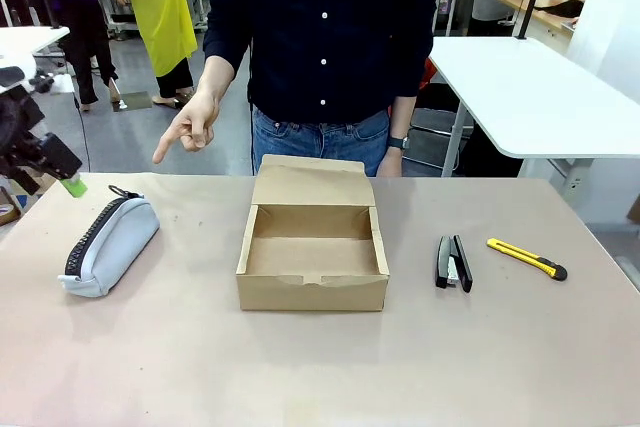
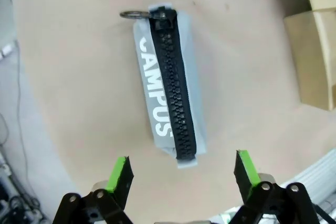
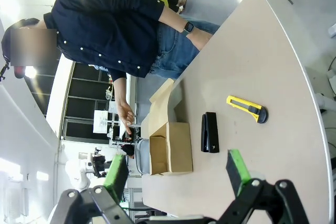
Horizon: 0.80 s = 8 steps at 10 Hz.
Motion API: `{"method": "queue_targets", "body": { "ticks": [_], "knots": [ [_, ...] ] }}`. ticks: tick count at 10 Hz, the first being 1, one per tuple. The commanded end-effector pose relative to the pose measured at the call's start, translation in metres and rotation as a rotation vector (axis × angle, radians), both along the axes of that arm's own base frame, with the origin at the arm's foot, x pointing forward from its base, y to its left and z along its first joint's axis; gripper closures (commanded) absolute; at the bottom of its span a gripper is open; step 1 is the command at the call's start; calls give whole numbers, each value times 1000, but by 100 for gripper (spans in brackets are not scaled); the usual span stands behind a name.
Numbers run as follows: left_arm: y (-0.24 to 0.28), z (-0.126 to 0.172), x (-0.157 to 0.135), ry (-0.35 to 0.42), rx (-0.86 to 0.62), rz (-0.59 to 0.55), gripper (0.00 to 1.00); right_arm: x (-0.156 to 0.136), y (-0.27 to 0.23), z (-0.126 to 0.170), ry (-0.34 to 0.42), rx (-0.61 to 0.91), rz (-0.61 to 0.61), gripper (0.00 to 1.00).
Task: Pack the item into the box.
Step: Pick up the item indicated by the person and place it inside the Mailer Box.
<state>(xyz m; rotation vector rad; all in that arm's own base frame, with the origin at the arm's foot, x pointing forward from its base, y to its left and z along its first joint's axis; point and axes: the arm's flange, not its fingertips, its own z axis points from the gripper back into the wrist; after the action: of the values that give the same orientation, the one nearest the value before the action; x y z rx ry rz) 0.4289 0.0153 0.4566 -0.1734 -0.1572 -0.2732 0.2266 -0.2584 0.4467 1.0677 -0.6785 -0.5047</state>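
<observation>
The grey-blue pouch lies on the table's left side, its black zipper facing up and a ring pull at its far end. In the left wrist view the pouch lies lengthwise ahead of my left gripper, which hangs open above its near end, touching nothing. From the front, the left gripper hovers at the far left edge, above and left of the pouch. The brown cardboard box stands open mid-table with its lid flap up at the back and nothing inside. My right gripper is open, high off the table's right end.
A person stands at the far side, one hand pointing down toward the pouch. A black stapler and a yellow utility knife lie right of the box. The box corner is at the left wrist view's right edge.
</observation>
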Motion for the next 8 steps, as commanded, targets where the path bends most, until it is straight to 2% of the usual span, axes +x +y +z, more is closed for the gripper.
{"method": "queue_targets", "body": {
  "ticks": [1,8],
  "knots": [
    [-16,-31,21,66,57,36,0,2,-1,0,-36,-4,2,0],
    [-24,-106,66,223,63,17,0,2,-1,0,-36,-4,2,0]
  ]
}}
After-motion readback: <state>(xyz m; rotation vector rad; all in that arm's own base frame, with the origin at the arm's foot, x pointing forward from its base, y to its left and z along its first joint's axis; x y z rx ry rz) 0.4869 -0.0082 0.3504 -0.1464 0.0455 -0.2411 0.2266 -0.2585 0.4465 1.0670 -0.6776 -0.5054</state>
